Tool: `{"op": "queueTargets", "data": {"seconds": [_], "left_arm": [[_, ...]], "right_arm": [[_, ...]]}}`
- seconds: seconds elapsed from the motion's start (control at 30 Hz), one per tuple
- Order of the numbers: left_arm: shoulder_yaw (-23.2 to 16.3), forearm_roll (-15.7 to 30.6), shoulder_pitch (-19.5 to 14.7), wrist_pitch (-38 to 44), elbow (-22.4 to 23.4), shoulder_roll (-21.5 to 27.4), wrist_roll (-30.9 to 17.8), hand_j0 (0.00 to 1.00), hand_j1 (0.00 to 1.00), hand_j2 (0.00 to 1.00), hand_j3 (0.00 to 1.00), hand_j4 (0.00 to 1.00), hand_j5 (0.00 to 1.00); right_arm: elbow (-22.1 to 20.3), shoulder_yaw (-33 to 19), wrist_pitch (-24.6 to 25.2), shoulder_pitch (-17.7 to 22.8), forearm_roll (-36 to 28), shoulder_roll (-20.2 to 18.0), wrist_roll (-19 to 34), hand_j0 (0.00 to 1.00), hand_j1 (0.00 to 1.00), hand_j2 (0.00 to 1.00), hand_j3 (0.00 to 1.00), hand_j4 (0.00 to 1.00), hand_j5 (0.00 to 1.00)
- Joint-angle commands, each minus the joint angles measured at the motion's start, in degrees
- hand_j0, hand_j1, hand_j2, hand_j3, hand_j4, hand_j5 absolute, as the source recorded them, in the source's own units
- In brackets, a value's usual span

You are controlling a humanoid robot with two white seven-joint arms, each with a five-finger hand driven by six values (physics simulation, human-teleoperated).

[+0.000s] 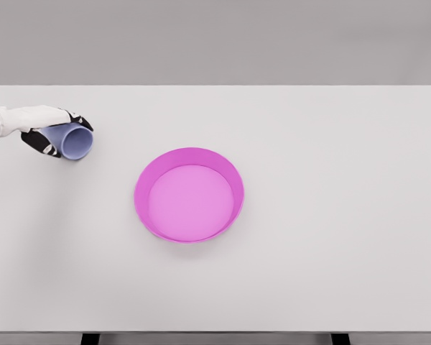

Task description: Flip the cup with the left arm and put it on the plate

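White and flat, the wide rectangular table (330, 144) filled the head view beneath a plain grey backdrop. At the picture's centre, slightly toward seven o'clock, sat a round magenta plate with a raised rim (140, 188), its paler pink floor bare. Well apart from it, toward ten o'clock near the table's left edge, the robot's left hand (54, 133) reached in on its white arm and gripped a small lavender-blue cup (73, 141). The cup was held on its side, its open mouth facing roughly five o'clock, toward the camera. Dark fingers (42, 144) curled round the cup's wall above and below, pressing it between them.
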Motion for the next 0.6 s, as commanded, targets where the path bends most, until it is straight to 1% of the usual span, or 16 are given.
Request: {"op": "queueTargets", "data": {"seconds": [0.0,0.13,0.2,0.23,0.3,0.37,0.4,0.43,0.53,0.57], "left_arm": [[0.01,0.17,0.00,0.05,-0.11,0.02,-0.04,0.63,0.63,0.63,0.63,0.63,0.63],[0.10,0.52,0.00,0.05,-0.55,0.10,-0.04,0.60,0.60,0.60,0.60,0.60,0.60],[0.71,1.14,0.26,0.05,-3.27,0.45,-0.04,0.59,0.59,0.59,0.59,0.59,0.59],[0.72,2.19,0.44,0.05,-4.76,0.54,-0.04,0.59,0.59,0.59,0.59,0.59,0.59],[0.10,7.90,1.67,0.05,-8.19,1.16,-0.04,0.58,0.58,0.58,0.58,0.58,0.58],[0.01,10.27,2.02,0.05,-10.65,2.30,-0.04,0.57,0.57,0.57,0.57,0.57,0.57],[-0.08,11.68,2.20,0.05,-12.59,3.35,-0.04,0.57,0.57,0.57,0.57,0.57,0.57],[-0.08,13.17,3.16,0.05,-14.87,4.50,-0.04,0.55,0.55,0.55,0.55,0.55,0.55],[-0.16,17.57,3.87,0.05,-20.32,7.40,-0.04,0.54,0.54,0.54,0.54,0.54,0.54],[-0.16,19.68,5.09,0.05,-21.64,8.10,-0.04,0.54,0.54,0.54,0.54,0.54,0.54]], "right_arm": [[0.02,0.01,0.00,0.00,0.01,0.00,0.07,1.00,1.00,1.00,1.00,1.00,1.00],[0.02,0.01,0.00,0.00,0.01,0.00,0.07,1.00,1.00,1.00,1.00,1.00,1.00],[0.02,0.01,0.00,0.00,0.01,0.00,0.07,1.00,1.00,1.00,1.00,1.00,1.00],[0.02,0.01,0.00,0.00,0.01,0.00,0.07,1.00,1.00,1.00,1.00,1.00,1.00],[0.02,0.01,0.00,0.00,0.01,0.00,0.07,1.00,1.00,1.00,1.00,1.00,1.00],[0.02,0.01,0.00,0.00,0.01,0.00,-0.02,1.00,1.00,1.00,1.00,1.00,1.00],[0.02,0.01,0.00,0.00,0.01,0.00,0.07,1.00,1.00,1.00,1.00,1.00,1.00],[0.02,0.01,0.00,0.00,0.01,0.00,0.07,1.00,1.00,1.00,1.00,1.00,1.00],[0.02,0.01,0.00,0.00,0.01,0.00,0.07,1.00,1.00,1.00,1.00,1.00,1.00],[0.02,0.01,0.00,0.00,0.01,0.00,0.07,1.00,1.00,1.00,1.00,1.00,1.00]]}}
